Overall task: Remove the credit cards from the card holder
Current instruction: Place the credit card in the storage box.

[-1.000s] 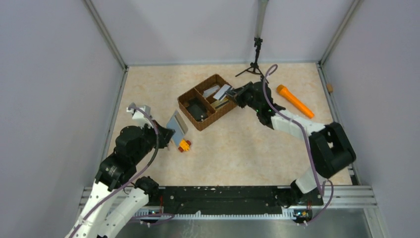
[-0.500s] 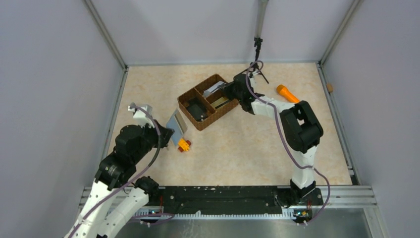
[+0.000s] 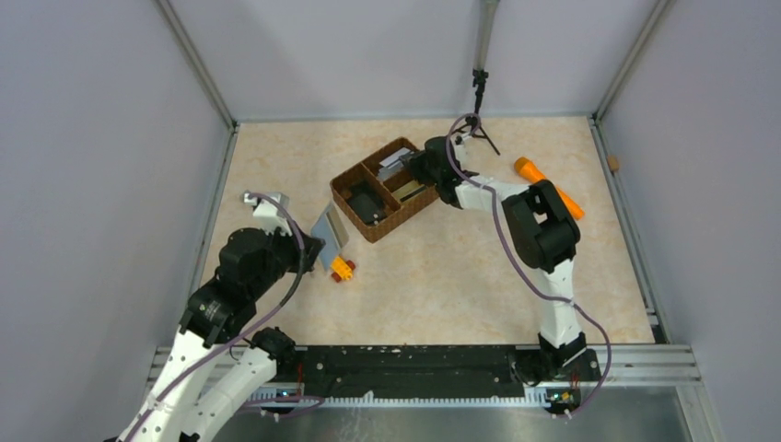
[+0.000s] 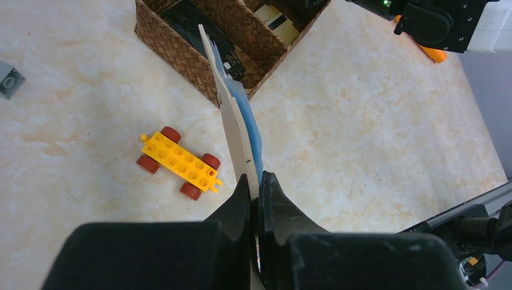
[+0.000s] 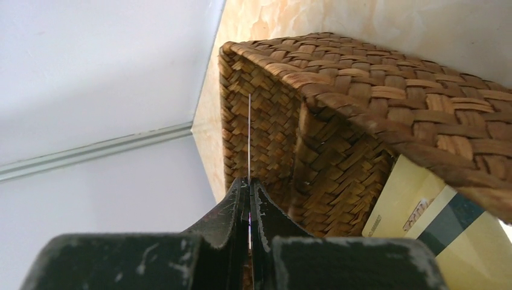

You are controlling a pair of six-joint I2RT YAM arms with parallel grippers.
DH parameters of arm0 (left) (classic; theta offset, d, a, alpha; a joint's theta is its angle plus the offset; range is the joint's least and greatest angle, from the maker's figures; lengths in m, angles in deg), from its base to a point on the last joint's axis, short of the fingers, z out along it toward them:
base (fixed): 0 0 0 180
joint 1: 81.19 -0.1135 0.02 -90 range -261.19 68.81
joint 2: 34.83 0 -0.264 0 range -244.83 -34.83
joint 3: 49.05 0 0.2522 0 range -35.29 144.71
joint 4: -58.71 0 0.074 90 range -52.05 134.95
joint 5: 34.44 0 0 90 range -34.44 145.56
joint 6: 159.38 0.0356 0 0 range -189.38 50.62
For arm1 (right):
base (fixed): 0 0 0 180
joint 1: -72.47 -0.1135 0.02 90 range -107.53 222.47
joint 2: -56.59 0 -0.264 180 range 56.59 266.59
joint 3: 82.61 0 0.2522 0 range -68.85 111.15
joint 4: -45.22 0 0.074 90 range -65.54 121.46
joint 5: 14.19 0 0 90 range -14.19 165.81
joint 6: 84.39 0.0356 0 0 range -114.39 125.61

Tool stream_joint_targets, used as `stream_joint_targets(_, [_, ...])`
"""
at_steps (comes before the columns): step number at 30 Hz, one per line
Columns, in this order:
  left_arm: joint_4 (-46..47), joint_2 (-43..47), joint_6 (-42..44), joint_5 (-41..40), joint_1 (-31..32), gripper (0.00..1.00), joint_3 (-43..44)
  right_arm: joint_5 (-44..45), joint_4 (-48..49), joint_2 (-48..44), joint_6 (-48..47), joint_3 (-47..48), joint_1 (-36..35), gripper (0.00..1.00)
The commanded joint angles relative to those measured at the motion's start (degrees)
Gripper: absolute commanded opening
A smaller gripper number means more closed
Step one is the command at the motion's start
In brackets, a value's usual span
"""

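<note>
My left gripper is shut on the lower edge of the card holder, which stands edge-on above the table, cream outside and pale blue inside. From above, the card holder hangs just left of the wicker tray. My right gripper is shut on a thin credit card, seen edge-on, inside the tray's far compartment. Another tan credit card with a dark stripe lies in the tray beside it.
A yellow toy brick with red wheels lies near the card holder. The tray's near compartment holds a black item. An orange cylinder lies at the right, a small black tripod at the back, and a grey brick to the left.
My right arm has folded in and swung left, carrying its card from above the tray's right edge down into the far compartment. The left arm and card holder have barely moved.
</note>
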Motion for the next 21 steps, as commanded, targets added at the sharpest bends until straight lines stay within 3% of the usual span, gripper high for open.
stream_joint_targets(1, [3.48,-0.25,1.38,0.24,-0.29,0.00,2.01,1.70,3.93,1.28,-0.52,4.10,-0.73,0.00])
stream_joint_targets(2, [3.49,-0.28,1.46,0.25,-0.27,0.00,2.00,1.66,4.00,1.37,-0.77,4.38,-0.77,0.01])
stream_joint_targets(6, [3.74,-0.79,1.24,0.22,-0.31,0.00,2.16,0.93,4.97,1.05,-2.19,4.64,-0.77,0.27])
stream_joint_targets(10, [4.29,-1.24,0.59,1.08,-0.27,0.00,2.26,0.73,4.83,-1.26,-3.37,3.15,-0.77,0.37])
stream_joint_targets(13, [4.72,-1.70,0.06,2.82,-0.27,0.00,2.35,0.23,5.96,-4.23,-4.40,0.42,-0.69,0.39])
stream_joint_targets(17, [6.42,-2.04,-1.47,5.86,-0.28,0.00,1.55,-3.00,12.42,-10.46,-13.09,-6.36,-0.68,0.43])
stream_joint_targets(18, [7.21,-2.06,-2.03,6.60,-0.31,0.00,1.03,-3.95,13.76,-12.56,-15.73,-8.58,-0.75,0.51])
stream_joint_targets(20, [8.66,-2.27,-2.97,7.70,-0.27,0.00,0.10,-7.02,16.62,-17.24,-21.32,-12.72,-0.82,0.79])
stream_joint_targets(21, [9.40,-2.42,-3.34,8.29,-0.27,0.00,-0.30,-8.44,16.95,-19.40,-23.60,-14.66,-0.78,0.86])
